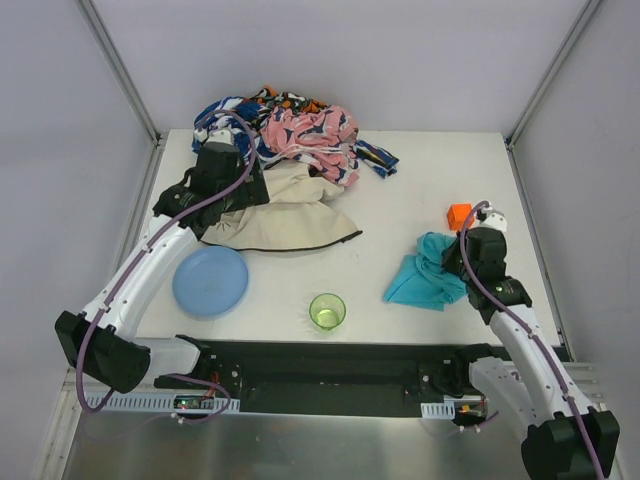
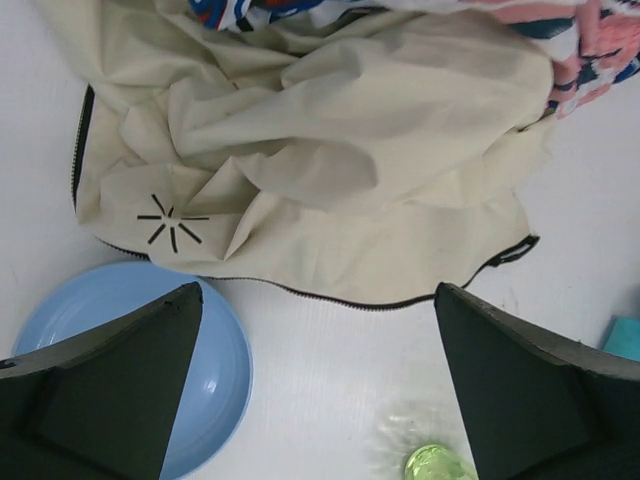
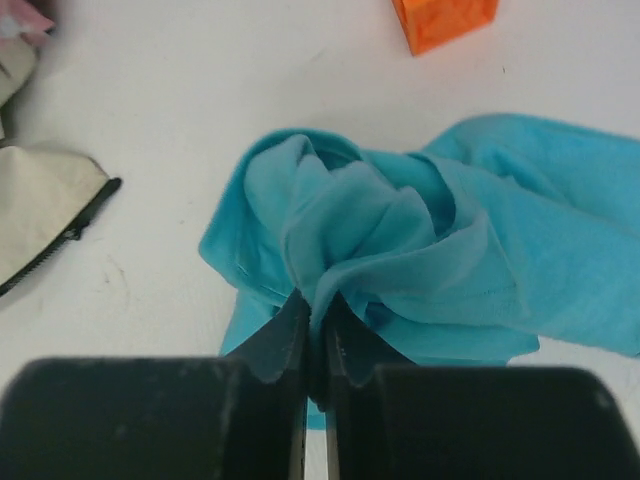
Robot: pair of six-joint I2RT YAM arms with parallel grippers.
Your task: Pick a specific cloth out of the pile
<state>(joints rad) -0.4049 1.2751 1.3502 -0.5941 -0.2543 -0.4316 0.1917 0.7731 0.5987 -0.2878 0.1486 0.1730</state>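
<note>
Right side: teal cloth [image 1: 428, 272] lies bunched on the surface, well apart from the pile [image 1: 285, 135] and near the orange block [image 1: 459, 215]. Right jaws are all but closed, pinching a raised fold of it; a ridge probably gives thin fabric a firmer hold. Left jaws are spread wide and empty above the beige cloth [image 2: 330, 170] hem, likely kept out of the way. The depth of fabric in the pinch is hidden. The pile's far layers are unreadable.
</note>
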